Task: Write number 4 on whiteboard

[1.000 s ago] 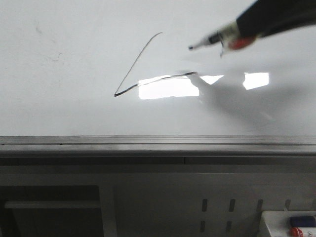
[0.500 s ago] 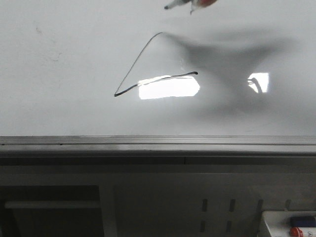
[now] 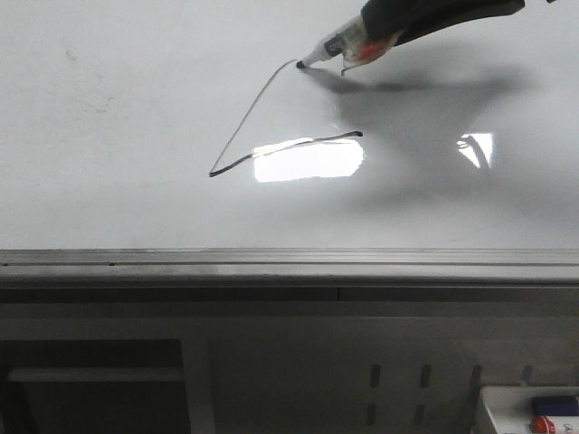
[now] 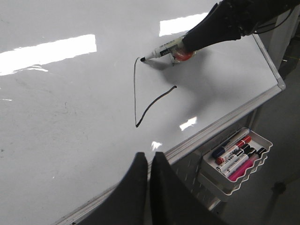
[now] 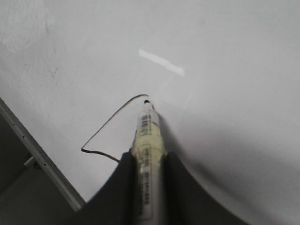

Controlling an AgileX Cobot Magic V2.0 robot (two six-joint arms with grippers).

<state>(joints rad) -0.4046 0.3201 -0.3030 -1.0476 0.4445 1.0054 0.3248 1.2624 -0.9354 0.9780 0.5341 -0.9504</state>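
The whiteboard (image 3: pixel 109 181) is a glossy white board with a grey rail along its front edge. On it are thin black lines of the number 4 (image 3: pixel 244 127): a long diagonal and a wavy crossbar; no vertical stroke shows. My right gripper (image 3: pixel 380 32) is shut on a marker (image 3: pixel 330 50), whose black tip touches the top end of the diagonal. The lines (image 5: pixel 110 122), marker (image 5: pixel 147 140) and right gripper (image 5: pixel 149 159) show in the right wrist view. My left gripper (image 4: pixel 149 157) is shut and empty, over the board's near rail, apart from the lines (image 4: pixel 140 98).
A bright rectangular glare (image 3: pixel 308 161) lies under the crossbar. A white tray of several markers (image 4: pixel 236 157) hangs on the stand below the board's rail (image 4: pixel 225 119); it also shows in the front view (image 3: pixel 534 416). The right arm (image 4: pixel 234 18) reaches over the board.
The marker rose off the end of the crossbar, swung up and left almost out of view, then came down with its tip at the top of the diagonal.
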